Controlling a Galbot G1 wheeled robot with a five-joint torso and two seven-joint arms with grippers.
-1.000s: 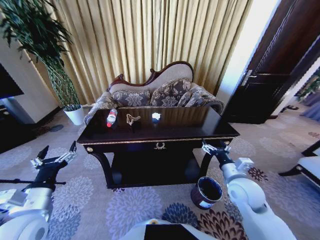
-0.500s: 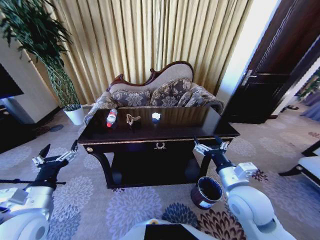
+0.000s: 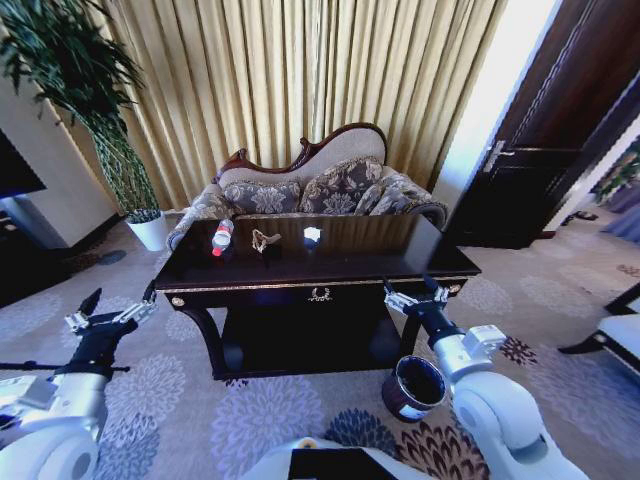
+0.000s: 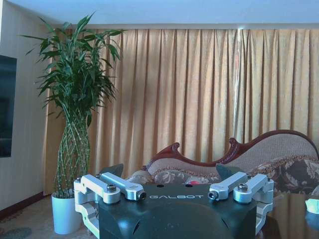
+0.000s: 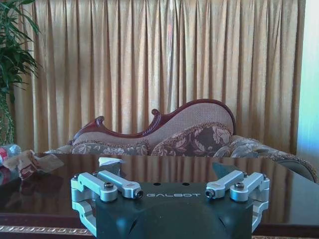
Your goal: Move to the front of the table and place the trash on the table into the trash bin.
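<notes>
The dark glossy table (image 3: 380,250) stands straight ahead, in front of a sofa. Between its left end and its middle lie a clear bottle with a red label (image 3: 222,237), a tan wrapper (image 3: 265,239) and a white paper wad (image 3: 312,234). The dark trash bin (image 3: 413,385) sits on the carpet by the table's right front leg. My right gripper (image 3: 412,291) is open at the table's front edge, right of the gold emblem. Its wrist view looks across the top at the bottle (image 5: 5,152), wrapper (image 5: 30,162) and wad (image 5: 110,161). My left gripper (image 3: 118,298) hangs open left of the table, holding nothing.
A white plant pot (image 3: 152,230) with a tall plant stands at the back left. The patterned sofa (image 3: 320,185) backs the table, with curtains behind. A dark door (image 3: 560,130) is on the right. Open carpet lies in front of the table.
My right gripper has moved left and slightly forward, closer to the table's front edge. The left arm has hardly moved, and the trash lies where it was.
</notes>
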